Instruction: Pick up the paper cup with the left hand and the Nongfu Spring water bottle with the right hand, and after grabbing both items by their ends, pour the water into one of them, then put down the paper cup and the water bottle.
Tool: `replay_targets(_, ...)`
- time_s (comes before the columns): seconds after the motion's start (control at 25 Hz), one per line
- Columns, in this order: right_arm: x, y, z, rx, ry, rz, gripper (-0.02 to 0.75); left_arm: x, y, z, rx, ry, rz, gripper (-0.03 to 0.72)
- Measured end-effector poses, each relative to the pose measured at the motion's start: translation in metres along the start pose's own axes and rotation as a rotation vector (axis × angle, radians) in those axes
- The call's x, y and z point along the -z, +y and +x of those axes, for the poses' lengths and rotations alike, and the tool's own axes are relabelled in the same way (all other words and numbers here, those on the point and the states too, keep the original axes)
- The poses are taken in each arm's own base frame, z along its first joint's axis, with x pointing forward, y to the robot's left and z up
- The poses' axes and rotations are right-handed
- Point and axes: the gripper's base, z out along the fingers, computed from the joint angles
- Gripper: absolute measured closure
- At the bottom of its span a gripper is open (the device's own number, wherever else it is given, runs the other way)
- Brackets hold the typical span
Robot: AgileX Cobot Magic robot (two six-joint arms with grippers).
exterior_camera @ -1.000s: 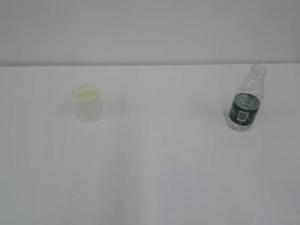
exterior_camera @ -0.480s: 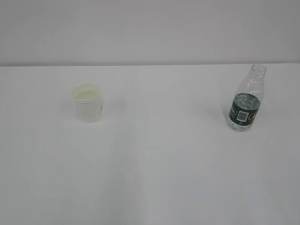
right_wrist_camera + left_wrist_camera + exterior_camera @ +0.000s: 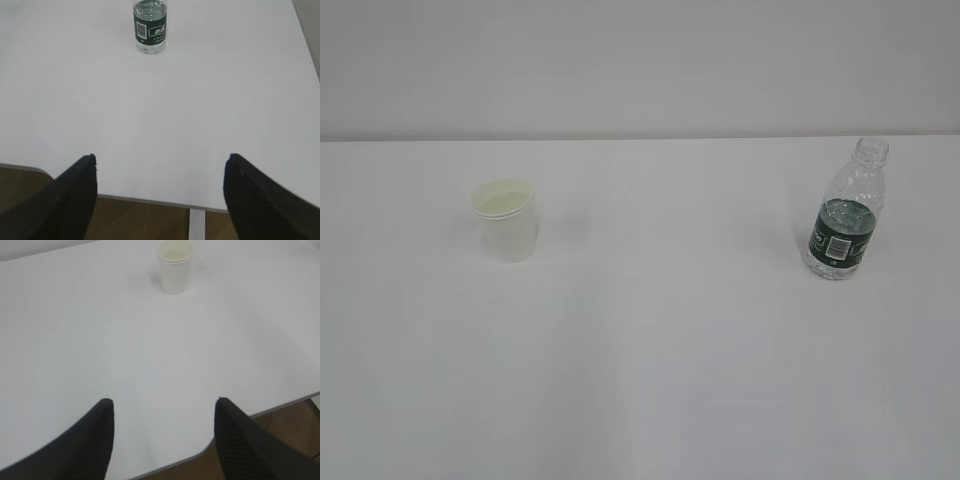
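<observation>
Both sets of jaws stand released and empty. Left hand (image 3: 162,440): poised over the near edge of the bench (image 3: 660,400), fingertips spread, nothing between them. Right hand (image 3: 160,192): likewise at the near edge, spread wide, nothing held.

Paper cup (image 3: 506,219): upright on the left half of the bench, toward the far edge, well apart from the left hand; seen again in the left wrist view (image 3: 175,267), straight ahead of the jaws. Contents not discernible.

Nongfu Spring water bottle (image 3: 844,212): upright, uncapped, near the right edge toward the far side, well apart from the cup; in the right wrist view (image 3: 149,27) it stands ahead and slightly left of the jaws. Water (image 3: 845,212) shows around the label band.

Progress: apparently at the start. No item grasped; both pickups, the pour and the set-down remain.

Surroundings: bare white surface, plain wall behind, brown floor below the near edge. Nothing lies between either hand and its item.
</observation>
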Motion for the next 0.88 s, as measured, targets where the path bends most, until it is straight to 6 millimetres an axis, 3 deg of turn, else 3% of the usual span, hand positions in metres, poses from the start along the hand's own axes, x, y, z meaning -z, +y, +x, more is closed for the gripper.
replay_targets(0.88, -0.0013, -0.0014, -0.0015, 0.006, -0.02, 0.017, 0.15, 0.0, -0.001, -0.0002, 0.006, -0.002, 0.01, 0.238)
